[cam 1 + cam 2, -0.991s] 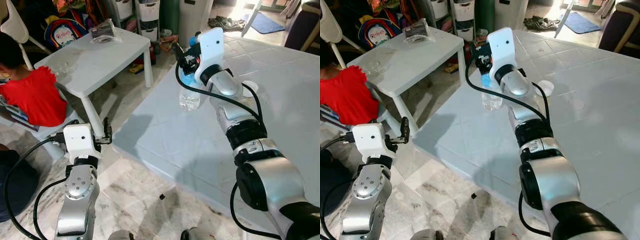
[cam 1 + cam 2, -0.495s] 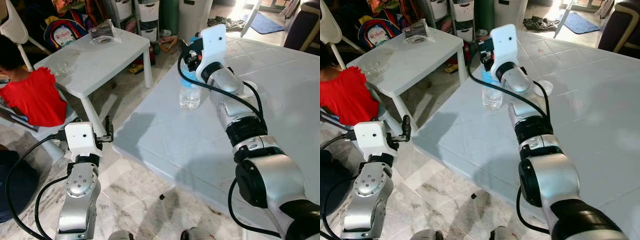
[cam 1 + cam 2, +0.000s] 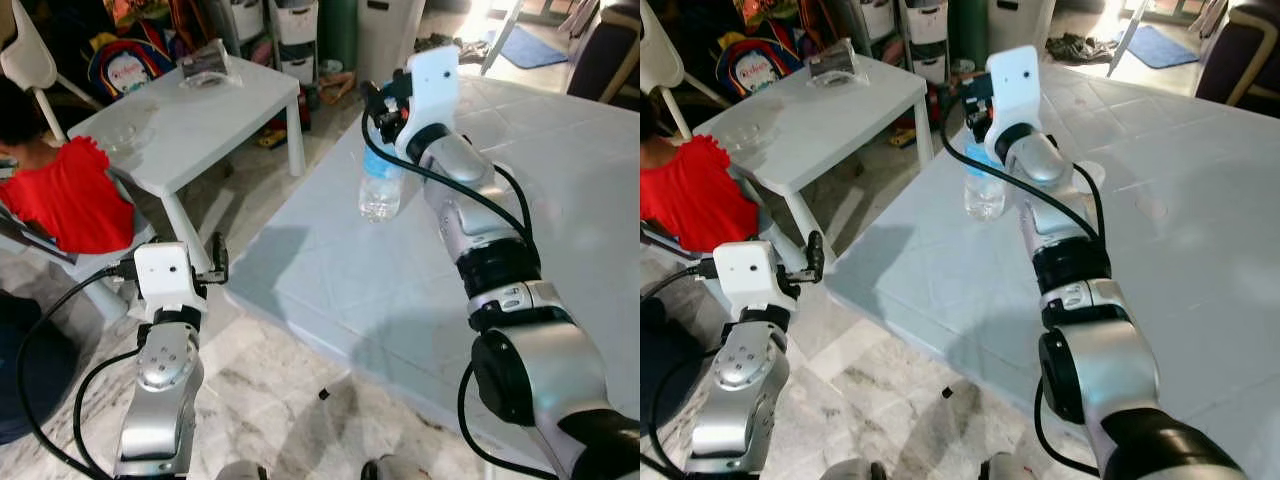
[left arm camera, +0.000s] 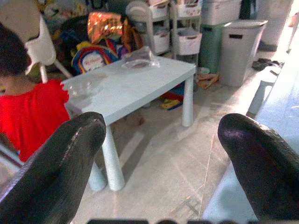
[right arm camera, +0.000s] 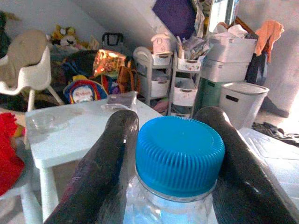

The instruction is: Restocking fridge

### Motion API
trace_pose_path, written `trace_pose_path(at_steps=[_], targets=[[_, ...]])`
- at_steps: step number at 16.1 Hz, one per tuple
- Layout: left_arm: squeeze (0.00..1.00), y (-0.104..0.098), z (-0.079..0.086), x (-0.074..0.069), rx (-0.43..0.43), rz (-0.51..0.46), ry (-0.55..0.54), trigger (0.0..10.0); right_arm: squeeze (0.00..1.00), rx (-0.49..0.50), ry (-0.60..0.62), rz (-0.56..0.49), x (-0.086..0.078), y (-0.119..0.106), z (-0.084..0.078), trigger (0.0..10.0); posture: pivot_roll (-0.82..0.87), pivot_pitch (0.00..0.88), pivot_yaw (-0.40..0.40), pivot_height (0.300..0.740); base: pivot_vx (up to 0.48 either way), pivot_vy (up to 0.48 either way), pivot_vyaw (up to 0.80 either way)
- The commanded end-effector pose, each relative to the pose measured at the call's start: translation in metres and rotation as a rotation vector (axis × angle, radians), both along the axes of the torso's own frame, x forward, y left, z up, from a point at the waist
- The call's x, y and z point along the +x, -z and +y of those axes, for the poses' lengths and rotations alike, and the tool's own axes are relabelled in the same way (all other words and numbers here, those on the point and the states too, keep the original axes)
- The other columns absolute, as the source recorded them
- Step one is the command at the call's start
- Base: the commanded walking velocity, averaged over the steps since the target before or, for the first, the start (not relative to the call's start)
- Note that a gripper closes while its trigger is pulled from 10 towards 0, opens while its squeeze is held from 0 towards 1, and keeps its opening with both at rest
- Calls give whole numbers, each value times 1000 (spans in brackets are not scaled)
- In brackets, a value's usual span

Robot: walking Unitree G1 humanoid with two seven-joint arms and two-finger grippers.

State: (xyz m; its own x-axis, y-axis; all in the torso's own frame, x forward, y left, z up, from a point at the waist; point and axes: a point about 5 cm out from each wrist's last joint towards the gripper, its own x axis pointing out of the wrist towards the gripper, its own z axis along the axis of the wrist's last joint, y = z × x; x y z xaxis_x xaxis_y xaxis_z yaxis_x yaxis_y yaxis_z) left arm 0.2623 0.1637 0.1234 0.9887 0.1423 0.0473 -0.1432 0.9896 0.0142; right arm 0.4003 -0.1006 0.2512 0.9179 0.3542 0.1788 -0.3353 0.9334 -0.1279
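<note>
Right gripper [image 5: 175, 154] fingers clamp the water bottle [image 3: 381, 185] neck below its blue cap [image 5: 180, 150]; thin, slippery plastic likely dents. Left gripper [image 4: 163, 154] fingers released.

Clear plastic water bottle [image 3: 381, 183] stands on large white tiled table [image 3: 520, 210]; small white plastic table [image 3: 190, 120] to its left, seated person in red [image 3: 65, 190] beside that.

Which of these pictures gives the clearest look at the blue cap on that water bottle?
The right wrist view: the blue cap sits close up between the right gripper and its two black fingers. In both eye views the water bottle is small, and the gripper largely hides its cap.
</note>
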Motion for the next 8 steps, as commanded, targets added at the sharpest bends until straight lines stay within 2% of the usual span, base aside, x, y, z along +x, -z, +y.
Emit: trace_pose_path(at_steps=[1,3,6,7,8], targets=[[0,4,7,1,-5,25,-45,10000,0,49,-67,62,-6,14,9,0,-27,76,47,740,0,0,0],[0,5,10,1,-11,32,-79,10000,0,64,-135,-7,-18,7,18,0,-26,71,46,740,0,0,0],[0,6,14,1,-15,42,-108,10000,0,111,-197,-66,-44,14,25,0,-23,59,44,740,0,0,0],[0,7,15,2,-25,52,-117,10000,0,115,-212,-91,-53,15,27,9647,-26,58,44,740,0,0,0],[0,8,15,3,-23,50,-108,10000,0,133,-221,-101,-60,18,28,10000,-27,55,44,740,0,311,0]])
